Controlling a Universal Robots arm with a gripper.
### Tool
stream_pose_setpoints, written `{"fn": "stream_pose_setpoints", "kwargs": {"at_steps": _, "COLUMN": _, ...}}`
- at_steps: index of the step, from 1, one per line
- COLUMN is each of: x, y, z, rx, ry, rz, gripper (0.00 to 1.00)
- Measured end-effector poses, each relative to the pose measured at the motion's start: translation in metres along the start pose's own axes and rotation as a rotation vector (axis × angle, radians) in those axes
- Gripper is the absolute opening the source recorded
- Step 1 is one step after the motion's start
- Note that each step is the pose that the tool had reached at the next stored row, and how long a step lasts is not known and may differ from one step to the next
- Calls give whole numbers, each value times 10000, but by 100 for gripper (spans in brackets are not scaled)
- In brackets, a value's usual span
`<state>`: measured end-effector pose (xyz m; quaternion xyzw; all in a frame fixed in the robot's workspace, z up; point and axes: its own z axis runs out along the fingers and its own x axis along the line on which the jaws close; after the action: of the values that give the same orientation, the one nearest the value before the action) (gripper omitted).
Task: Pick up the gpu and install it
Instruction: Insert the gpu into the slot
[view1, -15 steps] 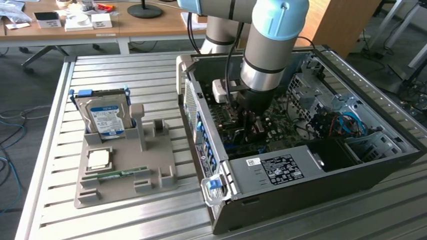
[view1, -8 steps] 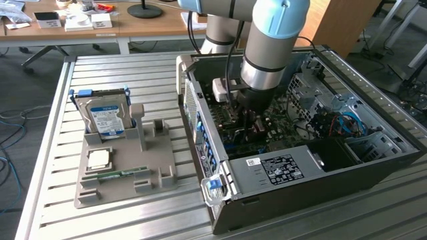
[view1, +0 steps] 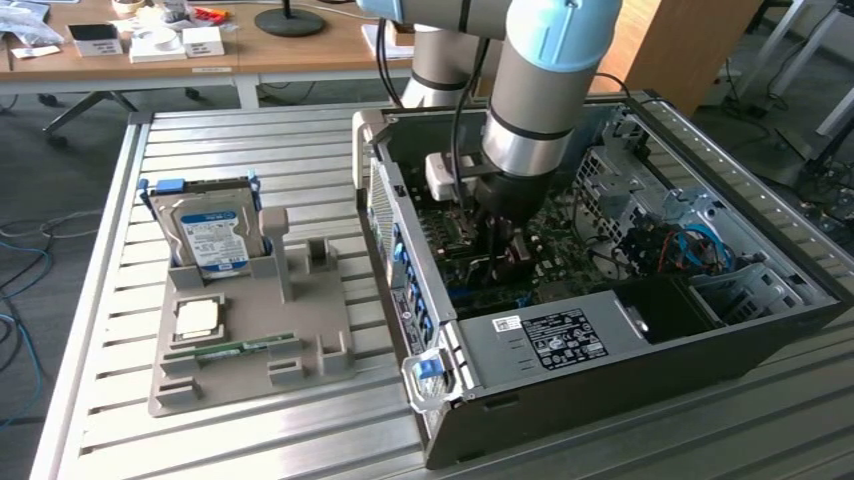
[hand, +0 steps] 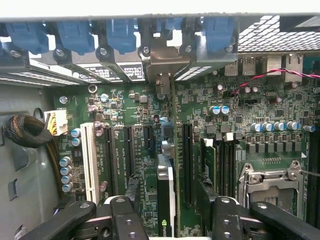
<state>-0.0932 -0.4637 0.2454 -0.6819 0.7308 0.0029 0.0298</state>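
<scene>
Slatted metal table (view1: 267, 440) carries an open computer case (view1: 694, 370). Inside, the gpu (hand: 166, 200) stands on edge in a motherboard (hand: 235, 115) slot, between the gripper (hand: 170, 210) fingers, spread wide. Hard drive (view1: 211, 238) sits in a grey holder (view1: 240, 345) at the exterior view's left.

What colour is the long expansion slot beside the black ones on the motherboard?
White; the expansion slot shows best in the wrist view.
</scene>
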Motion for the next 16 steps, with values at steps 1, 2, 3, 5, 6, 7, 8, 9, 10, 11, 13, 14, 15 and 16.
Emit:
{"fn": "stream_pose_setpoints", "kwargs": {"at_steps": 1, "x": 0, "y": 0, "z": -3, "rx": 0, "ry": 1, "rz": 0, "gripper": 58}}
{"fn": "stream_pose_setpoints", "kwargs": {"at_steps": 2, "x": -1, "y": 0, "z": -5, "rx": 0, "ry": 1, "rz": 0, "gripper": 58}}
{"fn": "stream_pose_setpoints", "kwargs": {"at_steps": 3, "x": -1, "y": 0, "z": -7, "rx": 0, "ry": 1, "rz": 0, "gripper": 58}}
{"fn": "stream_pose_setpoints", "kwargs": {"at_steps": 5, "x": -1, "y": -1, "z": -16, "rx": 0, "ry": 4, "rz": -1, "gripper": 58}}
{"fn": "stream_pose_setpoints", "kwargs": {"at_steps": 6, "x": -1, "y": -1, "z": -16, "rx": 1, "ry": 5, "rz": 0, "gripper": 58}}
{"fn": "stream_pose_setpoints", "kwargs": {"at_steps": 7, "x": -1, "y": -1, "z": -16, "rx": 0, "ry": 5, "rz": 0, "gripper": 58}}
{"fn": "stream_pose_setpoints", "kwargs": {"at_steps": 8, "x": -1, "y": -1, "z": -16, "rx": 0, "ry": 4, "rz": -1, "gripper": 58}}
{"fn": "stream_pose_setpoints", "kwargs": {"at_steps": 9, "x": -1, "y": -1, "z": -16, "rx": 0, "ry": 5, "rz": -1, "gripper": 58}}
{"fn": "stream_pose_setpoints", "kwargs": {"at_steps": 10, "x": -1, "y": -1, "z": -17, "rx": 0, "ry": 4, "rz": -1, "gripper": 58}}
{"fn": "stream_pose_setpoints", "kwargs": {"at_steps": 11, "x": -1, "y": -1, "z": -19, "rx": 0, "ry": 5, "rz": -1, "gripper": 58}}
{"fn": "stream_pose_setpoints", "kwargs": {"at_steps": 13, "x": -1, "y": -1, "z": -27, "rx": -1, "ry": 7, "rz": -1, "gripper": 58}}
{"fn": "stream_pose_setpoints", "kwargs": {"at_steps": 14, "x": -1, "y": -1, "z": -33, "rx": -1, "ry": 7, "rz": -1, "gripper": 58}}
{"fn": "stream_pose_setpoints", "kwargs": {"at_steps": 15, "x": -2, "y": -2, "z": -39, "rx": 0, "ry": 5, "rz": 0, "gripper": 58}}
{"fn": "stream_pose_setpoints", "kwargs": {"at_steps": 16, "x": -2, "y": -2, "z": -47, "rx": 0, "ry": 6, "rz": 0, "gripper": 58}}
